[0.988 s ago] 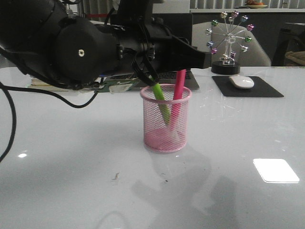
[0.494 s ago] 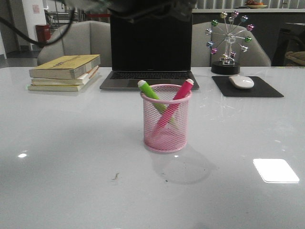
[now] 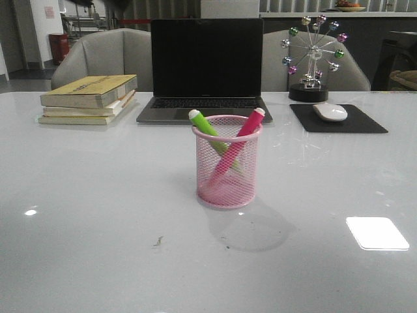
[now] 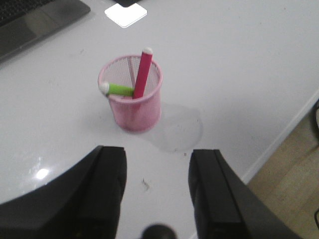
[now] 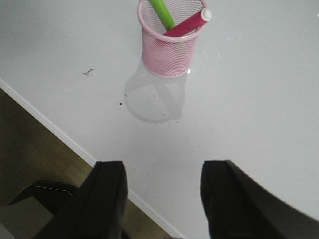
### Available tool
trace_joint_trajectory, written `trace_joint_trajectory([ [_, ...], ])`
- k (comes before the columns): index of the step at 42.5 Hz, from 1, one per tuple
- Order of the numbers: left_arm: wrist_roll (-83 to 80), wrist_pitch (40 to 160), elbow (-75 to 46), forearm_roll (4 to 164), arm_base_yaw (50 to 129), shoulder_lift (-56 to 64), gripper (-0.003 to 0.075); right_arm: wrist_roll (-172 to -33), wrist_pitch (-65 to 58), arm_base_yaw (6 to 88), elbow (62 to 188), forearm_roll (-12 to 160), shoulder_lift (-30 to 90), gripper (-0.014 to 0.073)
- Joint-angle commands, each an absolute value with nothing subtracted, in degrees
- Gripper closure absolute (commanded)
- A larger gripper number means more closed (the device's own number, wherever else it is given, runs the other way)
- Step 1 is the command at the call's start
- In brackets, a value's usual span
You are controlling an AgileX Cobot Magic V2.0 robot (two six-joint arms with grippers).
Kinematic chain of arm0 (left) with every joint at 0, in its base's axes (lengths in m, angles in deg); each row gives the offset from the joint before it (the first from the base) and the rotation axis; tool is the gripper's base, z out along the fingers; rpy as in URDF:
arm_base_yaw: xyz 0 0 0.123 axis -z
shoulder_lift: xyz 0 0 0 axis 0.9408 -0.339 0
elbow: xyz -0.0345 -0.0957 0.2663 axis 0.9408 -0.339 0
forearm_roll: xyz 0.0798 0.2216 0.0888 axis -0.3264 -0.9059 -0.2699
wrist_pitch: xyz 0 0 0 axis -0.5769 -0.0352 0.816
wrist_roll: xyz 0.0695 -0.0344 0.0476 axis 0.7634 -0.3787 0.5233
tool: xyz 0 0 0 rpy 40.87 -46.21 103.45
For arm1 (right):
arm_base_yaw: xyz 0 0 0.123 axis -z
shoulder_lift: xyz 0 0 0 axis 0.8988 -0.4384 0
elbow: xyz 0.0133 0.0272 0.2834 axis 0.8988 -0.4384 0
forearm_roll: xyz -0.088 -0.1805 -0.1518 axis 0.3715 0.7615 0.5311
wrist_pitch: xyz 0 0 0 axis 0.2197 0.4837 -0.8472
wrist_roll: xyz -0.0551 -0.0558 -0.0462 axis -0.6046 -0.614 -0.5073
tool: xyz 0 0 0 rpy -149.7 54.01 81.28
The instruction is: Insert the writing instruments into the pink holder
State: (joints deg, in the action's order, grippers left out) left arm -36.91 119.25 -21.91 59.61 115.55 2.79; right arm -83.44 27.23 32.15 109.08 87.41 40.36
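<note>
Nearly gone from the front view is the dark arm that loomed over the cup [image 3: 227, 161] a second ago; half a second back a large part still showed along the top edge. Both markers stand crossed inside the pink mesh cup, the green marker [image 3: 207, 127] leaning left, the pink marker [image 3: 241, 138] leaning right, pale tips above the rim. The cup sits mid-table [image 3: 98, 195], well apart from both grippers. The left gripper [image 4: 155, 191] hangs above the table with its fingers spread wide, holding nothing. The right gripper [image 5: 162, 199] is likewise spread and empty. Only the front view shows the whole laptop [image 3: 205, 68], books [image 3: 88, 98] and mouse [image 3: 330, 111] behind the cup; only the wrist views show the grippers.
</note>
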Motion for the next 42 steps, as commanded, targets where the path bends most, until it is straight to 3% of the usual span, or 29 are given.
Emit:
trace_joint_trajectory([
  [1,-36.77,117.27,-25.60,59.25,115.84,9.27,0.0348,-83.34,24.01,32.22,110.65,87.99,40.64,0.0138],
  [16,-37.48,118.83,-37.56,57.03,115.84,24.05,0.0353,-83.39,24.26,32.22,110.65,88.12,40.62,0.0143],
  [19,-39.42,119.12,-37.80,55.47,115.84,24.45,0.0384,-83.39,24.26,32.22,110.65,88.17,40.62,0.0190],
  [30,-43.42,119.01,-37.80,52.57,115.84,24.25,0.0570,-83.39,24.33,32.22,110.65,88.12,40.39,0.0547],
  [33,-43.42,119.01,-37.80,52.81,115.84,24.25,0.0629,-83.39,24.33,32.22,110.65,88.12,40.32,0.0532],
  [42,-43.42,118.79,-37.80,53.23,115.94,24.25,0.0629,-83.39,24.33,32.22,110.65,88.12,40.32,0.0538],
])
